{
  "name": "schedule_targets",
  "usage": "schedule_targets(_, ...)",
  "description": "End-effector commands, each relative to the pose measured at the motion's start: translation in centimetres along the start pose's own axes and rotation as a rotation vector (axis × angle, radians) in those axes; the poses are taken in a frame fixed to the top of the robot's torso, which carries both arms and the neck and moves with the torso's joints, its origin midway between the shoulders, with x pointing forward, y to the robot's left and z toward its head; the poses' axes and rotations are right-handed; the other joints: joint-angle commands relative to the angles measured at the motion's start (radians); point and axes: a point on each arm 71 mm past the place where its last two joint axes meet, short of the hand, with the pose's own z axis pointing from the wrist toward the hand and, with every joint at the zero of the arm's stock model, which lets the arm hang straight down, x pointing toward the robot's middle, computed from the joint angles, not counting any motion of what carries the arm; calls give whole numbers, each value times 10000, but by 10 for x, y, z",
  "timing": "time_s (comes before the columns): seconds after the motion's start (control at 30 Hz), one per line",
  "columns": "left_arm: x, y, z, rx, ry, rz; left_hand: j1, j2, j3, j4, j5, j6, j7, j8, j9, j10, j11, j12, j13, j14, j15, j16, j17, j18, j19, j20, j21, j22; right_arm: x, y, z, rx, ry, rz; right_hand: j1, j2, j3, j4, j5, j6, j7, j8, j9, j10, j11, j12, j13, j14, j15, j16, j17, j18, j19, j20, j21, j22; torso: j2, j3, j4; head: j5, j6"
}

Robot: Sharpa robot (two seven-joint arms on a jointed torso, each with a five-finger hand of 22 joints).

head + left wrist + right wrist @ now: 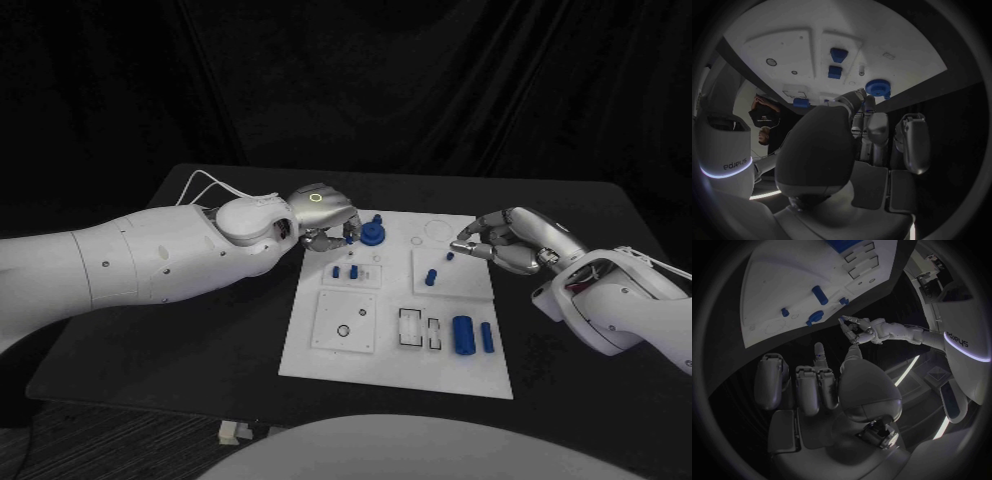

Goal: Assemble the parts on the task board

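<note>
Two robot hands at the board's [325, 360] far end; left robot hand [323, 213] beside the blue gear [372, 233], grip unclear; right robot hand [505, 240] curled, seemingly empty; next: place small blue part

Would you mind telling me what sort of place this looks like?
Probably a robotics test lab: a white task board with blue parts on a black table, and dark curtains behind.

The setting is a robotics test lab. A black table [577, 330] stands before black curtains [433, 80]. It carries a white task board [368, 355] with fitted recesses.
</note>
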Motion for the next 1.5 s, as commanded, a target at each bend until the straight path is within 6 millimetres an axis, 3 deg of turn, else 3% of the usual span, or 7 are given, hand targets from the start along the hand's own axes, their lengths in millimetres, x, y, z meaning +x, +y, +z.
schedule_targets(0.03, -2, 2, -1, -89, 3, 17, -75, -78, 86, 24, -109, 181, 87, -69, 154, 68, -2, -76, -24, -25, -30, -62, -42, -11, -31, -3, -50, 1847, 2, -2, 0, 180, 106, -18, 62, 0, -35, -19, 56, 60, -39, 0, -3, 883, 26, -65, 2406, 909, 18, -65, 2002, 159, -66, 14, -38, 1796, -4, 3, -9, 29, -1)
schedule_targets(0.57, 3, 5, 4, -181, 451, 38, -177, -137, 189, 67, -331, 88, 58, -182, 127, 55, -7, -337, -89, -65, -24, -183, -184, 6, -74, 5, -153, 1823, 5, -3, -2, 225, 138, 1, 84, 5, -33, -21, 56, 58, -39, -2, -4, 866, 25, -80, 2382, 905, 17, -71, 1990, 162, -72, 12, -50, 1793, 31, -1, -16, -12, -1)
schedule_targets(1.5, 18, -2, 16, -92, 1137, -89, -185, -147, 251, 39, -333, -51, 43, -292, 93, 112, -7, -438, -99, -94, -19, -247, -262, 15, -101, 12, -215, 1810, 4, -3, -3, 218, 95, 13, 84, 5, -33, -21, 56, 58, -39, -2, -4, 866, 25, -80, 2382, 905, 17, -71, 1990, 162, -72, 12, -50, 1793, 21, -1, -14, -21, -1)
